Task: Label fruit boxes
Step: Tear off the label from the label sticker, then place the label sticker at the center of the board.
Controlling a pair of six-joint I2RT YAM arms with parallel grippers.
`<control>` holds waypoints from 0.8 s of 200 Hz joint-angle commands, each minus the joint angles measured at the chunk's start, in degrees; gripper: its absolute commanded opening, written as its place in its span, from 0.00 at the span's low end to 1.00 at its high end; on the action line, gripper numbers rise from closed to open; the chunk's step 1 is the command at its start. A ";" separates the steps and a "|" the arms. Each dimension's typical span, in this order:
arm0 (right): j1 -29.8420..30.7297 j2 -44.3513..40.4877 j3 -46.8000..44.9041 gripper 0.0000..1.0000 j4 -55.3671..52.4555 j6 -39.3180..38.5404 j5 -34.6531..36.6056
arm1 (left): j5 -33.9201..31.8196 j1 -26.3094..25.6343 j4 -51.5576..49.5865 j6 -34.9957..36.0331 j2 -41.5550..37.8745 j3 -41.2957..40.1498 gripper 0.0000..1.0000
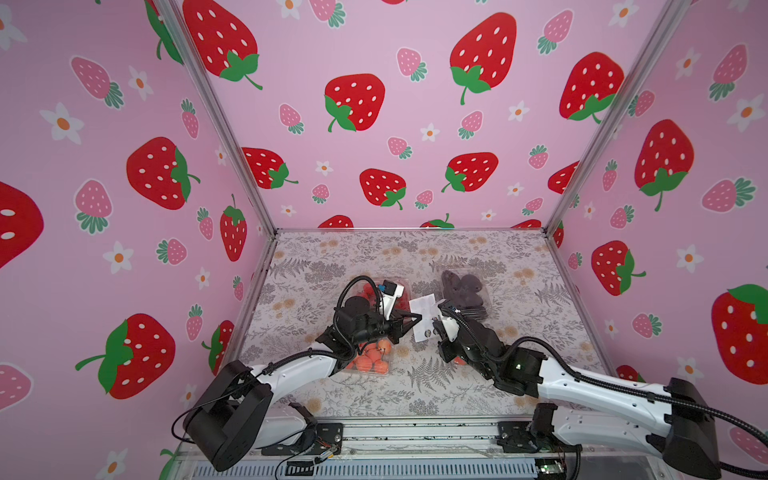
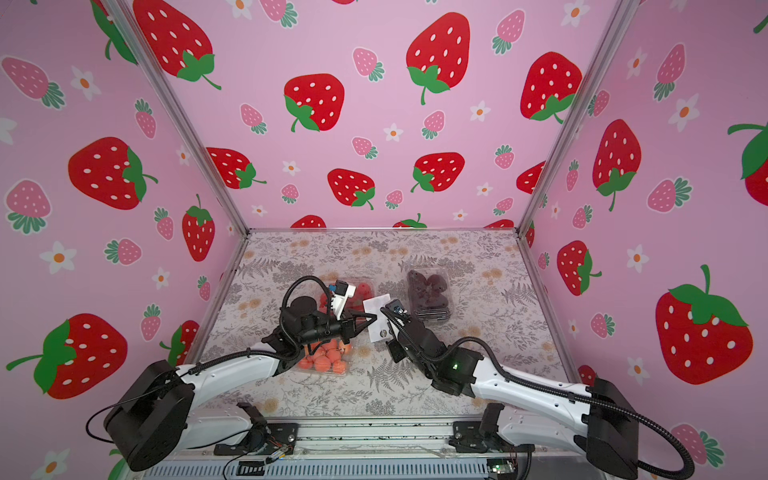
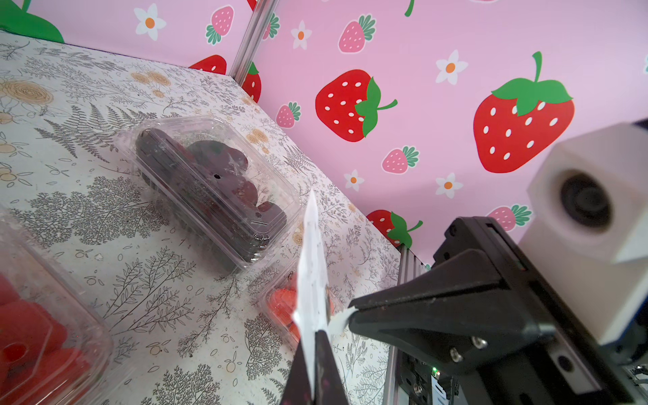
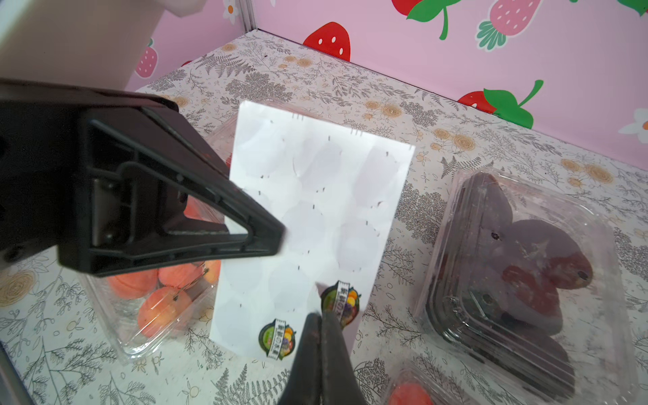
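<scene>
- Fruit boxes, four clear clamshells, sit on the floral table (image 1: 457,395). The strawberry box (image 2: 361,288) is at the back left and the dark-fruit box (image 1: 463,291) at the back right. The orange-pink fruit box (image 1: 372,361) is at the front left, and the small box (image 3: 280,305) of a few orange-red fruits at the front right.
- All lids look closed. I can see no label on any of them.
- White sticker sheet (image 4: 315,210) hangs tilted above the table, between the strawberry box and the dark-fruit box. Most of its circles are blank.
- Left gripper (image 4: 278,242) is pressed together on the sheet's side edge and holds it up.
- Right gripper (image 4: 321,322) pinches the curled rim of a printed round sticker (image 4: 342,301) at the sheet's lower corner. A second printed sticker (image 4: 277,338) lies flat just beside it.
- In both top views the left arm covers most of the strawberry box and part of the orange-pink fruit box.
- The right arm hides nearly all of the small box there.
- In the right wrist view the sheet blocks the strawberry box.
- Pink strawberry-print walls (image 1: 415,124) close in three sides.
</scene>
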 commanded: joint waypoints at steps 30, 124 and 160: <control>-0.59 -5.52 -1.46 0.00 -3.46 -0.06 3.59 | -8.09 -1.94 -11.78 -2.07 0.29 4.61 0.00; -10.38 -5.70 -1.00 0.00 -5.93 -0.90 -6.12 | -19.12 -11.81 -31.27 -6.30 15.93 13.71 0.00; -11.81 -3.97 -0.56 0.00 -5.76 -1.08 -8.03 | -23.29 -13.47 -35.61 -4.93 16.32 15.77 0.15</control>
